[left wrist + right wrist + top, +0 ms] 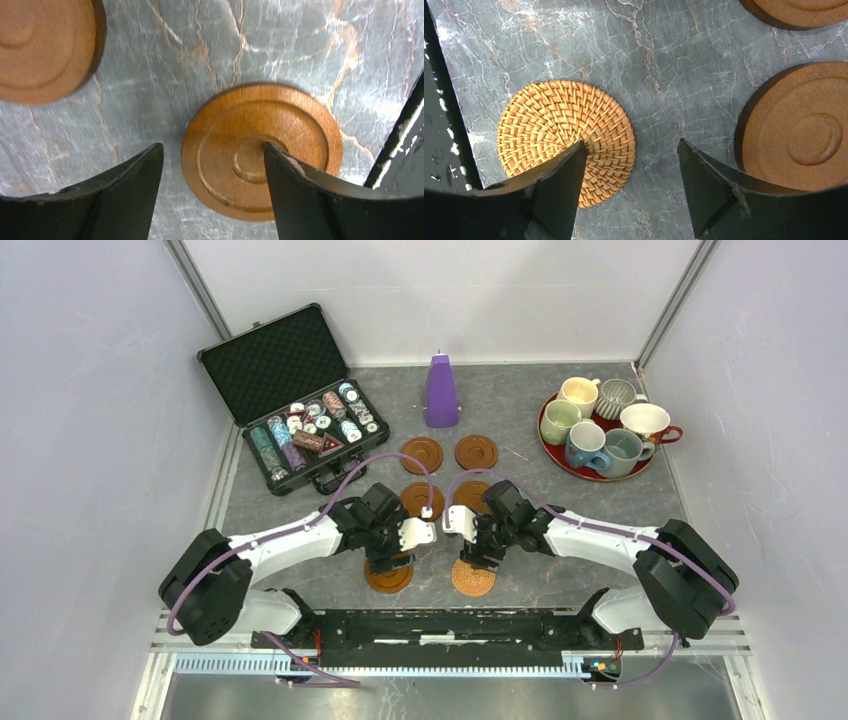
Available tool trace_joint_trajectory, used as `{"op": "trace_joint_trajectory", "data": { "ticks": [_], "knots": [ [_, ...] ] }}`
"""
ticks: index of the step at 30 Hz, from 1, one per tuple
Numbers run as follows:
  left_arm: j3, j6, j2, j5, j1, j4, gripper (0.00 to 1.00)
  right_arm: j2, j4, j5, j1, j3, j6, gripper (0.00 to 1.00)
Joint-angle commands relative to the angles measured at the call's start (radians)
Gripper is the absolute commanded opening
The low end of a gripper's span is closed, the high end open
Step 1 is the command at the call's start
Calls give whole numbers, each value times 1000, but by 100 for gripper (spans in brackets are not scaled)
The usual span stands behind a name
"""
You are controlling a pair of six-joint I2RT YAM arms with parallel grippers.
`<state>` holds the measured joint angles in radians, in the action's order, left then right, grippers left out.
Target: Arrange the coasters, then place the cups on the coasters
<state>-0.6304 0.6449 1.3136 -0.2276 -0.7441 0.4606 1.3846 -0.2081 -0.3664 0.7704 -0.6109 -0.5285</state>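
Both claws are seen parted and empty: the left claw (pixel 214 147) over a glossy ringed coaster (pixel 235 130), the right claw (pixel 632 142) partly over the woven coaster (pixel 554 115), both discs lying flat on the table (pixel 520 570) near the arms' bases. The discs are judged light, thin and stiff, the glossy one probably slippery, so an edge-to-edge pinch at the rim is called for. The cups (pixel 600 425), crowded on the red tray (pixel 558 464) at the far right, are judged heavier and breakable, best taken at the wall.
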Motion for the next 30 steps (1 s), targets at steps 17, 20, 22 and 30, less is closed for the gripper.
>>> {"op": "trace_joint_trajectory", "data": {
  "ticks": [17, 20, 22, 30],
  "knots": [
    [-144, -71, 185, 79, -138, -147, 61, 3, 12, 92, -195, 37, -40, 65],
    [-182, -85, 212, 61, -146, -149, 61, 5, -2, 52, -195, 44, -46, 64],
    [-201, -91, 232, 61, -157, -149, 61, 5, -18, 22, -195, 46, -55, 63],
    [-243, -102, 266, 42, -188, -146, 61, 18, -61, -105, -195, 46, -75, 61]
  ]
}}
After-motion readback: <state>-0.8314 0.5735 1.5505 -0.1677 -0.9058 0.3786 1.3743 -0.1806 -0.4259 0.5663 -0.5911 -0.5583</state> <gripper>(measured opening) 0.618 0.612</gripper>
